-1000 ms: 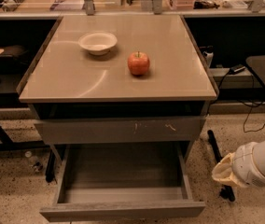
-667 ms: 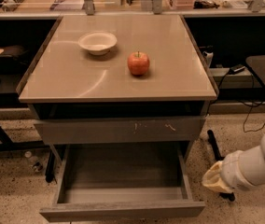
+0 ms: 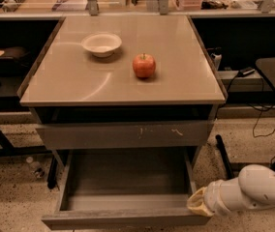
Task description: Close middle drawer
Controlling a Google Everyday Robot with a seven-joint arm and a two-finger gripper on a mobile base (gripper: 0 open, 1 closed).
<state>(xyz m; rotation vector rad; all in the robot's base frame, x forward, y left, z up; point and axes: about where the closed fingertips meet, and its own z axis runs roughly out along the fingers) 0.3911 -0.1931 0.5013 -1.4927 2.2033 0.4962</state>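
The middle drawer (image 3: 125,178) is pulled far out below the table top, showing its bare grey floor and walls. Its plain flat front (image 3: 123,219) runs along the bottom of the camera view. My gripper (image 3: 195,205) is at the end of the white arm (image 3: 253,190) that comes in from the lower right. It sits at the right end of the drawer's front, at or just beside the front right corner.
Above the open drawer is a shut drawer front with pale scratch marks (image 3: 128,134). On the table top (image 3: 79,81) stand a white bowl (image 3: 101,44) and a red apple (image 3: 144,65). Cables and a dark table leg (image 3: 223,156) are on the floor at the right.
The arm has moved down and slightly left, bringing the gripper from beside the cabinet to the drawer's front right corner. The drawer has not moved.
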